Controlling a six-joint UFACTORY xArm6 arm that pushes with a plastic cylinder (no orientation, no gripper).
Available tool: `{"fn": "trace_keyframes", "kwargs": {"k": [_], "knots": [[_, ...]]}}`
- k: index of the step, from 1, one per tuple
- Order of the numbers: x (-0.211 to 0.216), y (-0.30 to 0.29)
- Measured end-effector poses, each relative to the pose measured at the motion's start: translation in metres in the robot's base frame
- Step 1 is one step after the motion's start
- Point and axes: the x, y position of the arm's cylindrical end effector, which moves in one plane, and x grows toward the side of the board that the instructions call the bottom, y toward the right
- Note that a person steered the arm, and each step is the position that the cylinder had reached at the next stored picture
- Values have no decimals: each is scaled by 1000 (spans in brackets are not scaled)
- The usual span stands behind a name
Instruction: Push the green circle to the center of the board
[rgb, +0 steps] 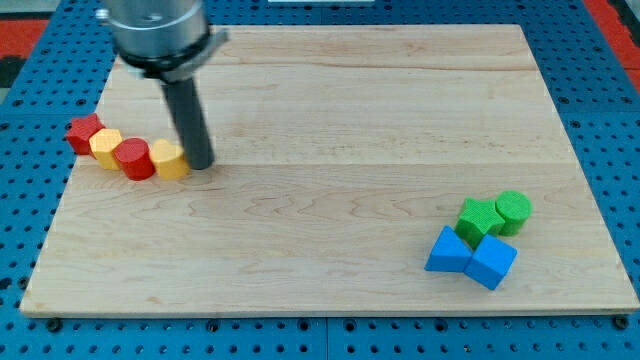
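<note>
While far from green circle (514, 211), my tip (200, 163) beside yellow block (171, 160).

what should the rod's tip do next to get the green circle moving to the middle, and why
Probably travel across toward the view's lower right. My tip sits at the view's left, against the yellow block ending a red-and-yellow row, far from the green circle block. That circle rests beside the green star block, above two blue blocks, so approaching from its right side would let a leftward push head toward the wooden board centre.
</note>
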Motion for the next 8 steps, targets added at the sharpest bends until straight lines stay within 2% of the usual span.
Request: {"fn": "trace_keyframes", "kwargs": {"k": [1,2,4,5,6,7,8], "knots": [[-3,6],[-1,83],[1,327],[39,432],[78,449],[82,382],[63,300]]}}
